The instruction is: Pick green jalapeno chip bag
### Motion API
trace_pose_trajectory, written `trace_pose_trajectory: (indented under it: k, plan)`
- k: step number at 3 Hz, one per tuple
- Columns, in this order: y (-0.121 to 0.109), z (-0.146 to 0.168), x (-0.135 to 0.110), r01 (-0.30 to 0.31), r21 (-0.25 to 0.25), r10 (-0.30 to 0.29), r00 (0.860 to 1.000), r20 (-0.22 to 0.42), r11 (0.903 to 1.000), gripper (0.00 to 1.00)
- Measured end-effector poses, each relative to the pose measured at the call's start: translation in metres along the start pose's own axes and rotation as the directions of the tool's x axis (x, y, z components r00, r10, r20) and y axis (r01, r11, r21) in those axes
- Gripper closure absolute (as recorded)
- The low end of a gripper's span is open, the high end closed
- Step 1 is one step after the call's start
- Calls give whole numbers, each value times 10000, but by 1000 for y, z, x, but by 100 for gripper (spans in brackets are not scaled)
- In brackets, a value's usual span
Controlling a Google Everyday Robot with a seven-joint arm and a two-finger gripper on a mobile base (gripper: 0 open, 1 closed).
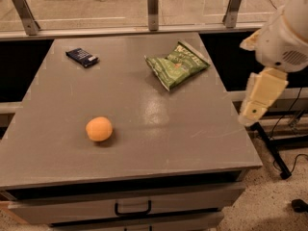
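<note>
The green jalapeno chip bag (176,65) lies flat on the grey table (144,143) at the back right, crinkled and glossy with pale lettering. My gripper (255,107) hangs on the white arm (284,37) off the table's right edge, pointing down, to the right of the bag and a little nearer the front. It holds nothing and is well apart from the bag.
An orange ball (99,129) sits at the front left of the table. A small dark blue packet (82,57) lies at the back left. A glass railing with metal posts (152,7) runs behind the table. A drawer handle (133,209) is below the front edge.
</note>
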State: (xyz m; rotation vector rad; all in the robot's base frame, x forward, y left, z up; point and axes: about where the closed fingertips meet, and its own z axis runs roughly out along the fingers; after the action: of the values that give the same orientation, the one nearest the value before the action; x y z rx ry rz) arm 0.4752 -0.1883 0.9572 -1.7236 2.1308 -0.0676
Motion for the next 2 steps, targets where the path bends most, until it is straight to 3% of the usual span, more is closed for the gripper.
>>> trace_pose_trajectory:
  k: [1, 2]
  plan:
    - [-26, 40, -28, 135, 149, -148, 9957, 918, 9998, 0]
    - [-52, 79, -52, -190, 226, 143, 9811, 1929, 9996, 0]
